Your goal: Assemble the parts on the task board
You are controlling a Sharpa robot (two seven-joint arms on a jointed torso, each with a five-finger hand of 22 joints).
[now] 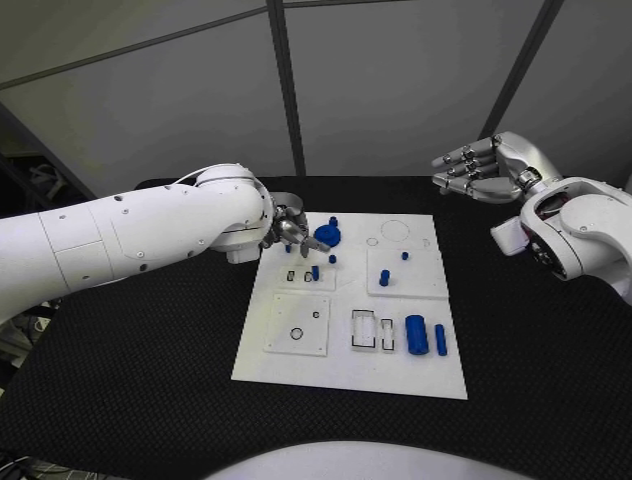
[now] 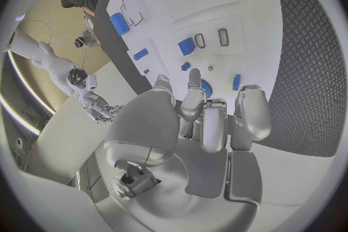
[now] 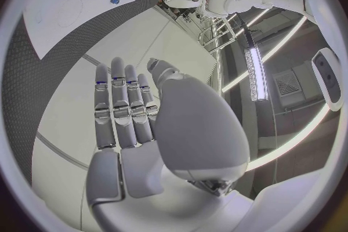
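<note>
- While the far end of the task board (image 1: 348,375) is being worked, its near end holds a large blue cylinder (image 1: 416,334) and a thin blue bar (image 1: 440,340), lying side by side next to two empty rectangular slots (image 1: 372,331).
- Farther up, I count about four small blue pegs (image 1: 385,277) standing near the middle of the board; they are tiny, so the count may be off by one.
- Beyond them sits one blue gear (image 1: 328,236) at the far left of the board, and the left hand (image 1: 289,229) hovers above and beside it. Its fingers (image 2: 192,98) are held above the board near the gear (image 2: 203,87), and they neither grip it nor touch it.
- The step in hand looks like reaching for a small blue piece near that gear. The next move would call for a firm pinch on that piece and a straight, level placement.
- Farthest off, the right hand (image 1: 486,167) is raised clear of the table, well apart from the board, fingers loosely apart and holding nothing.
</note>
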